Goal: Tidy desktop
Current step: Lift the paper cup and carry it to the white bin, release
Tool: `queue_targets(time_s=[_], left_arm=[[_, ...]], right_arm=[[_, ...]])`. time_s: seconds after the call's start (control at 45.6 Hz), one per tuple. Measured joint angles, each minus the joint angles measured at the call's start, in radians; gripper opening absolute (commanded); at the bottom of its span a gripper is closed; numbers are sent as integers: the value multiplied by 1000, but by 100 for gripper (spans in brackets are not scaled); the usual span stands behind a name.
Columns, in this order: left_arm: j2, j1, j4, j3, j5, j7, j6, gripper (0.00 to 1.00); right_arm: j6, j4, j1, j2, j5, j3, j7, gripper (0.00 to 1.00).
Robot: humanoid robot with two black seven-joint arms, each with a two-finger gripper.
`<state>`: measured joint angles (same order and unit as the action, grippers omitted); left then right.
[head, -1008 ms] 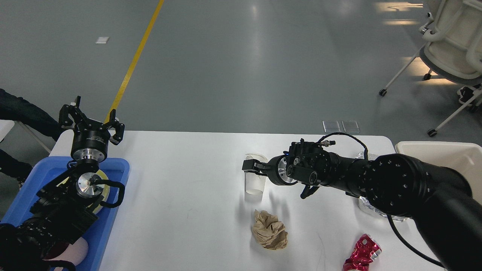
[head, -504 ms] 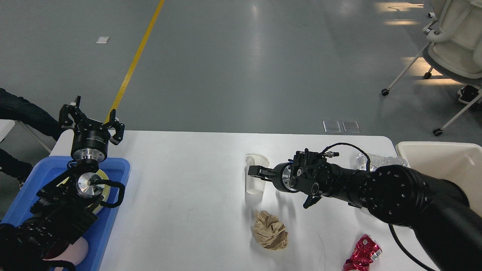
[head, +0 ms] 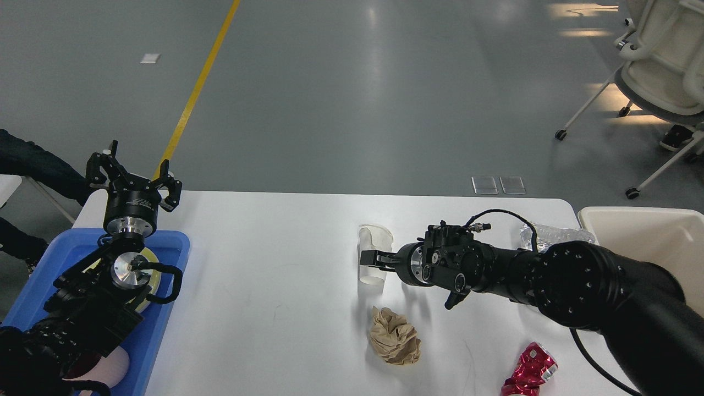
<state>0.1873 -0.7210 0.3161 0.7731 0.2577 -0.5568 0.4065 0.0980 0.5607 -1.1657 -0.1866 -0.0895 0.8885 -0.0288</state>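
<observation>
The white desktop [head: 264, 286] fills the lower part of the head view. A clear plastic cup [head: 375, 236] stands upright near its middle. My right gripper [head: 369, 258] reaches in from the right and is at the cup's lower half, its dark fingers overlapping the cup wall. I see the gripper side-on and cannot tell whether its fingers are closed on the cup. My left gripper [head: 136, 169] is open and empty, pointing level toward the far side above the far end of the blue tray [head: 175, 258].
A crumpled brown paper ball [head: 394, 342] lies in front of the cup. A crushed red can [head: 529, 373] lies at the front right. A crumpled clear bottle [head: 556, 235] lies by the cream bin [head: 649, 225]. A yellow-rimmed round item [head: 153, 278] sits in the tray.
My right gripper has moved down along the cup, from near its upper part to its lower half. The left arm has not moved.
</observation>
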Motion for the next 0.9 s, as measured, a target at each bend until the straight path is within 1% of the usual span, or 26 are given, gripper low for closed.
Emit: queue_targets(time_s=[0.11,0.241,0.329,0.46,0.504,0.833,0.899], left_arm=[[0,0,0,0,0,0,0,96],[0,0,1,0,0,0,0,96],[0,0,1,0,0,0,0,96],[0,0,1,0,0,0,0,96],[0,0,1,0,0,0,0,96],[0,0,0,0,0,0,0,96],[0,0,0,0,0,0,0,96]], right_arm=[[-5,0,0,1,-8,-6,0,99],[-28,0,2,1,-10,-17,0,94],[-48,-1,11,2,-10,-19,0,94],[-57,-1,25,3,-10,-22,0,99],[-58,1,30,3,-10,-25,0,99],[-58,21,31,0,-10,-32,0,96],[-58,19,27,0,-11,-37,0,93]])
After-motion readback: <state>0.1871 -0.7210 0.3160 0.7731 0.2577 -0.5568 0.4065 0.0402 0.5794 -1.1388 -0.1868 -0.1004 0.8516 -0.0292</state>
